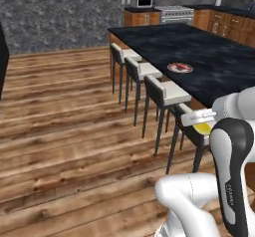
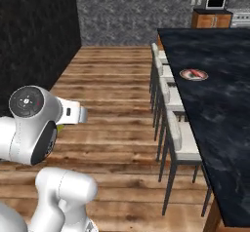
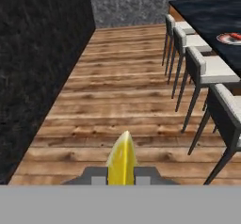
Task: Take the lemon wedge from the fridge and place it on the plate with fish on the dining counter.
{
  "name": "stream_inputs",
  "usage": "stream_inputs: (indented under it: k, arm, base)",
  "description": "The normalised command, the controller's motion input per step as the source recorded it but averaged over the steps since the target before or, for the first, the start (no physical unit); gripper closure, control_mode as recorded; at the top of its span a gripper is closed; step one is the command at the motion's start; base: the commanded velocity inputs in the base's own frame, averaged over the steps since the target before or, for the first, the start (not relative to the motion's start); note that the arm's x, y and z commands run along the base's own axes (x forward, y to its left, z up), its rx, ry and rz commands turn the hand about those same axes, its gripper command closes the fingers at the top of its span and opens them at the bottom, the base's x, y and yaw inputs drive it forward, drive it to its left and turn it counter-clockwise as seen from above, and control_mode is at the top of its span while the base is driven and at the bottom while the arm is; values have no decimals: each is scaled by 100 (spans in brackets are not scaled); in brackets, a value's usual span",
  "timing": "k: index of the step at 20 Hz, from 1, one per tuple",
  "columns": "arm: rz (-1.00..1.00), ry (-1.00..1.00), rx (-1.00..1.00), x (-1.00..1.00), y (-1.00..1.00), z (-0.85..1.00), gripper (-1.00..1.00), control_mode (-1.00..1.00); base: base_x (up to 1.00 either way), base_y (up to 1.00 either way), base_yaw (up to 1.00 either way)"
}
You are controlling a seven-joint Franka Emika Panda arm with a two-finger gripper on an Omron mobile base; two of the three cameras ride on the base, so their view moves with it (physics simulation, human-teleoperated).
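Wooden plank flooring is spreading across the room, running from the dark speckled back wall toward the camera. Black stone with faint bluish marbling is forming the top of the long dining table, which is sitting over a brown cabinet base along the right of the scene. Four white-cushioned stools on dark legs are lining up along its near edge, tucked just beside it. Beyond the far end of the table, wooden kitchen cabinets are carrying a small microwave beside a steel range. White with dark joints, the robot arm is rising in the foreground, well apart from the table's middle. The plate with fish is resting flat on the table, near the stool-side edge, its pale rim ringing a reddish piece. The gripper is pointing out over the open floor, and its jaws are clenching on the lemon wedge, which is standing upright between them with its pointed tip up. From the left base view the yellow wedge is showing just under the white hand, level with the nearest stool and well apart from the plate.
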Motion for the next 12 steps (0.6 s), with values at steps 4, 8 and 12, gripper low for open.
stream_inputs:
  k: [4, 8, 12]
  arm:
    - [0, 0, 0, 0, 0, 0, 100, 100]
    - [0, 0, 0, 0, 0, 0, 100, 100]
    - [0, 0, 0, 0, 0, 0, 100, 100]
  base:
    - [100, 86, -51]
    - [100, 100, -52]
    - [100, 100, -53]
